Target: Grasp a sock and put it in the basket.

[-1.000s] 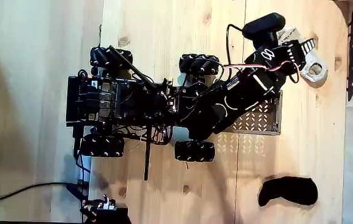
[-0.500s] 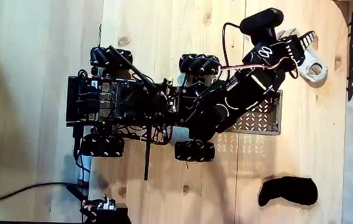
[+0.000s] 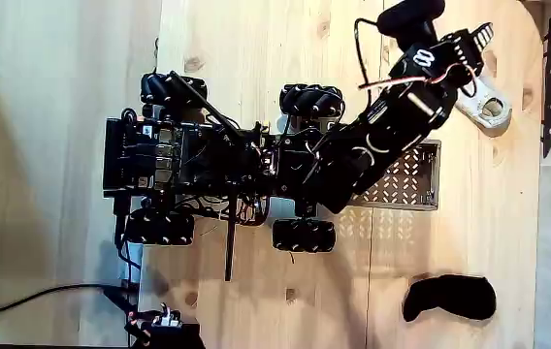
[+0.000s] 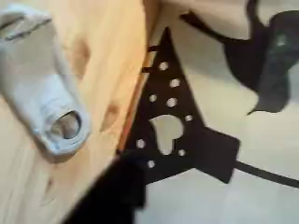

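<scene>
Arm swung further toward the top edge of the fixed view since a second ago; sock unmoved.

Gripper: raised over the wooden table, just beside the sock, likely lining up a grasp; whether its fingers are apart, I cannot tell. Sock lies flat, cuff hole showing in wrist view. Basket: at the chassis front, partly under the arm. Black sock: well apart.

My gripper: near the top right of the fixed view, just above the sock; jaw state unclear
Sock: cream-white, lying on the wooden table
Basket: black, slotted, partly under my arm
Black sock: lower right, well apart from me
</scene>
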`<move>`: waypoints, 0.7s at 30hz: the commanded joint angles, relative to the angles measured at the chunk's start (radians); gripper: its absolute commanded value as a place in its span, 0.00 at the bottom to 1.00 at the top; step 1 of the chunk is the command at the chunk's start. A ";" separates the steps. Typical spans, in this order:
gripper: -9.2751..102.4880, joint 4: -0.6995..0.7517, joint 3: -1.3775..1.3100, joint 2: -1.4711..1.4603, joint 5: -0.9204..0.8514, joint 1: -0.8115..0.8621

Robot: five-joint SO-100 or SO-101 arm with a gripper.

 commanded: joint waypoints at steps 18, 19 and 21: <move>0.37 0.195 -0.121 -0.245 0.008 0.023; 0.37 0.186 -0.121 -0.249 0.006 0.028; 0.37 0.169 -0.121 -0.265 0.006 0.026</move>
